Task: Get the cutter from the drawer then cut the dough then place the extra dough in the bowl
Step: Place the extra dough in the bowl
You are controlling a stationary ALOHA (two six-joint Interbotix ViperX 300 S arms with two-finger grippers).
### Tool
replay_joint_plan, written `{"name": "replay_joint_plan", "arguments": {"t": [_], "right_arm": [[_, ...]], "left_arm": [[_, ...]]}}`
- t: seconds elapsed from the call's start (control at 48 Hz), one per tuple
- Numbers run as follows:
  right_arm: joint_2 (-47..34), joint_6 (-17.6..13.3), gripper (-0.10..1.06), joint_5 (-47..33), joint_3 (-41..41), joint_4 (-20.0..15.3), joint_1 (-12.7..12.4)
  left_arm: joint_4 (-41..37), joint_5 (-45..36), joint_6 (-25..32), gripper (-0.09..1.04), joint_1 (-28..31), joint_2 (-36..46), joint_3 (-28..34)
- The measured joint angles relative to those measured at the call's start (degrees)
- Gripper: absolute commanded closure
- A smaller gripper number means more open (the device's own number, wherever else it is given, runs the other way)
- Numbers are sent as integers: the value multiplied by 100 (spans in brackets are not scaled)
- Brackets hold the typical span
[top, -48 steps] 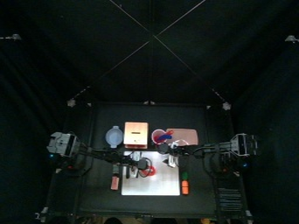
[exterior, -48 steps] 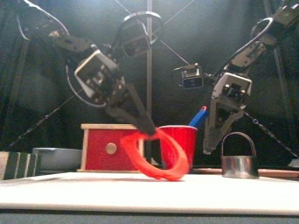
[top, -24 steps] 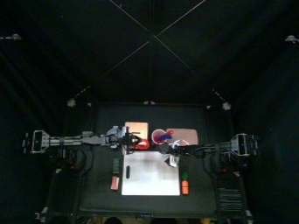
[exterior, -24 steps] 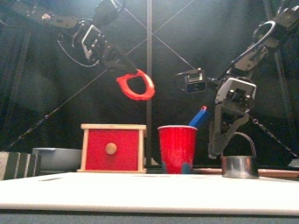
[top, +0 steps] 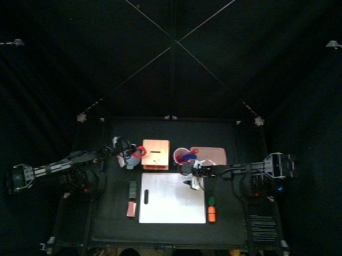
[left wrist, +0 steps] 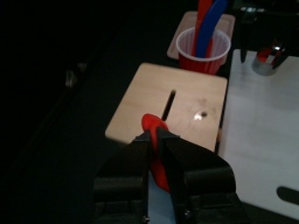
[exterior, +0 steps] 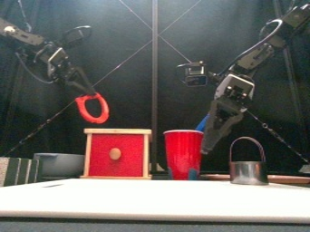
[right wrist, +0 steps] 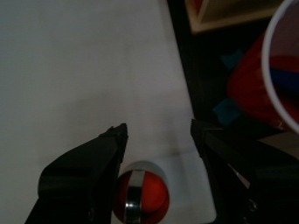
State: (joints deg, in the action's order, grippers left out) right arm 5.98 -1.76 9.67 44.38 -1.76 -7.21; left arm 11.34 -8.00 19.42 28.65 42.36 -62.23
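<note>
Red dough ring (exterior: 92, 110) dangles limp from the left claw (exterior: 82, 91), clamped on its upper band; looks soft, light, tear-prone. Right claw (right wrist: 158, 133) hangs spread, empty.

Lower left, box (exterior: 118, 152) is showing pale bare wood, red painted front. Cup (exterior: 184, 154) is looking glossy plastic. Lower right, cutter (exterior: 248, 172) is gleaming metal. Dough ring (exterior: 92, 110) is looking matt, soft.

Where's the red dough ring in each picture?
Top view: dough ring left of centre, beside the wooden box.
Front view: high left, above the box.
Left wrist view: between the fingers, over the box.
Right wrist view: not in it.
Shared landmark: the wooden box.
</note>
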Motion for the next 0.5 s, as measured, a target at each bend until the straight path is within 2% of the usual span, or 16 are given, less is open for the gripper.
{"name": "replay_joint_plan", "arguments": {"t": [0.146,0.333,0.5], "right_arm": [[97,0,5,-439,-97,176,0],[519,18,5,-1688,-79,422,9],[694,0,5,-2382,114,510,0]], "left_arm": [[211,0,0,40,53,-9,-334],[255,97,0,39,62,-343,-545],[255,185,9,32,62,-870,-554]]}}
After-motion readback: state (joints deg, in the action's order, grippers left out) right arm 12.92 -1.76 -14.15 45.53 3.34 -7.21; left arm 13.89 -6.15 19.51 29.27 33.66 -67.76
